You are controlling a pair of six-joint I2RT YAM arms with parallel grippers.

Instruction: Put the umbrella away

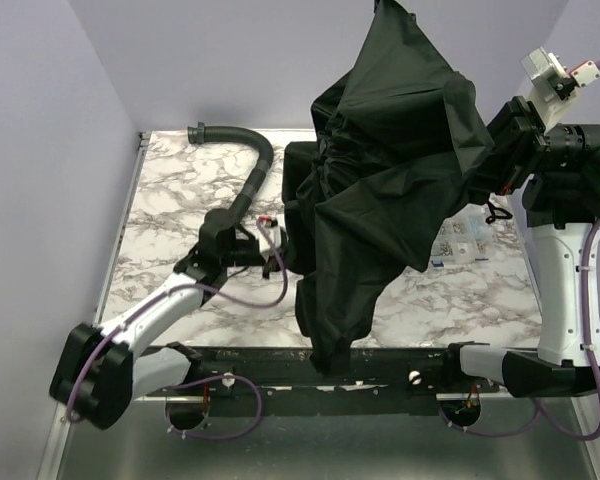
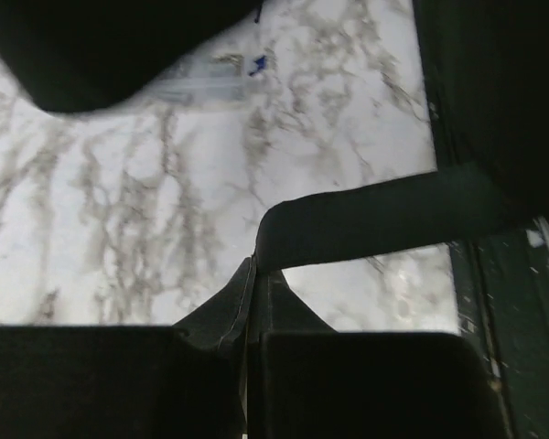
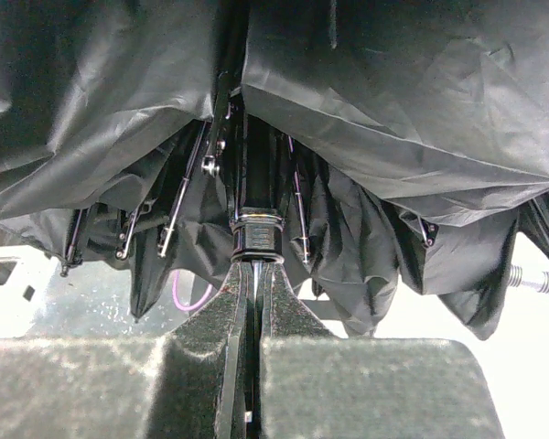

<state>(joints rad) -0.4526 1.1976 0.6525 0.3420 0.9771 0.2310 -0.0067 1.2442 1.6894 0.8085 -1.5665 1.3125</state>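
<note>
The umbrella [image 1: 380, 170] hangs half folded over the middle of the table, its black canopy drooping in loose folds down to the near edge. My right gripper [image 1: 487, 165] holds it up from the right. In the right wrist view the gripper [image 3: 256, 271] is shut on the thin shaft just below the black runner collar [image 3: 256, 240], with ribs and fabric [image 3: 393, 110] spread above. My left gripper [image 1: 276, 250] is low at the canopy's left edge. In the left wrist view this gripper [image 2: 254, 267] is shut on a black strap [image 2: 375, 219] that runs right toward the dark fabric [image 2: 494, 101].
A black ribbed hose [image 1: 245, 160] curves across the back left of the marble table [image 1: 170, 200]. A clear box of small parts [image 1: 467, 240] lies at the right, partly under the canopy. A black rail [image 1: 400, 362] runs along the near edge. Walls enclose the back and sides.
</note>
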